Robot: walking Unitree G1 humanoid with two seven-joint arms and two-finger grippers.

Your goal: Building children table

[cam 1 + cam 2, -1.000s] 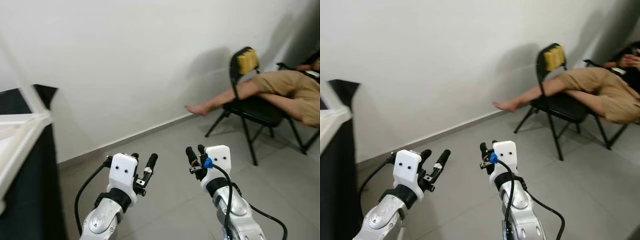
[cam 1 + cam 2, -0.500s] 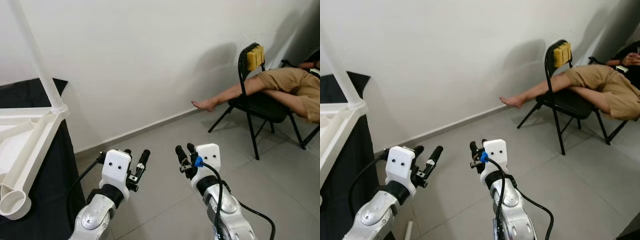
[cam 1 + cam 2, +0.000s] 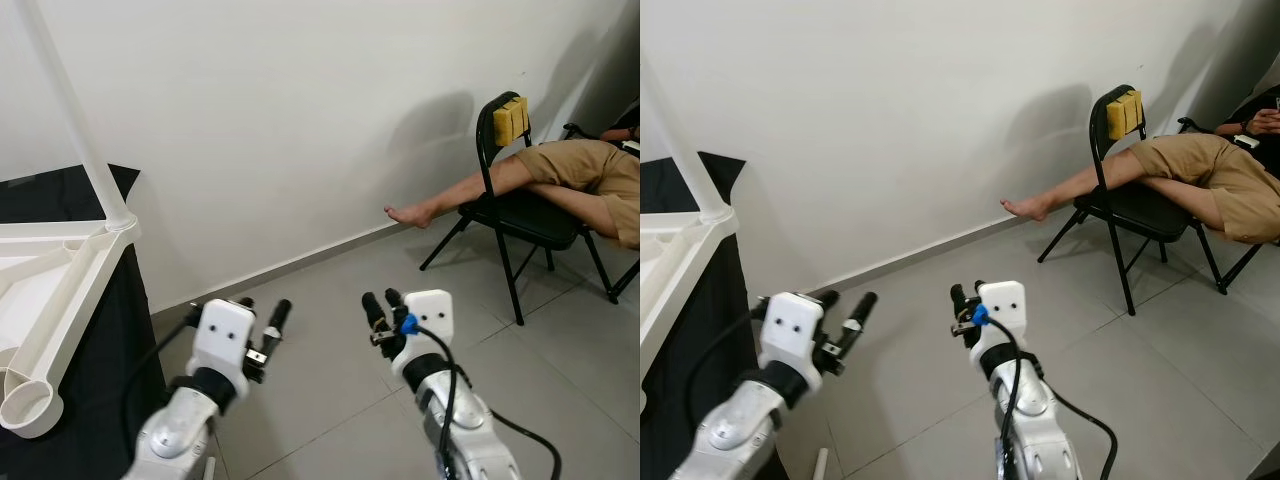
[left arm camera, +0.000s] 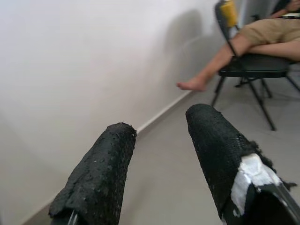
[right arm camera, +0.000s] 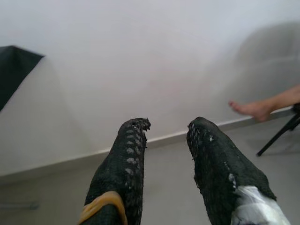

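Observation:
An upturned white children's table frame (image 3: 62,285) lies on a black-draped stand at my left. One white leg (image 3: 70,110) stands up from its far corner, and a round socket (image 3: 25,405) at the near corner has nothing in it. Both grippers hover over the grey floor, to the right of the table and apart from it. The left gripper (image 3: 262,311) is open and holds nothing, its fingers (image 4: 101,173) spread. The right gripper (image 3: 381,303) is open too, with only wall and floor between its fingers (image 5: 126,159).
The black cloth (image 3: 110,360) hangs to the floor beside my left arm. A short white rod (image 3: 818,463) lies on the tiles near it. At the right a person's legs (image 3: 560,175) rest on a black folding chair (image 3: 510,215), foot (image 3: 405,213) toward the white wall.
The view has turned left, bringing the table frame and its leg into sight. My left arm has shifted left. Both grippers stay open.

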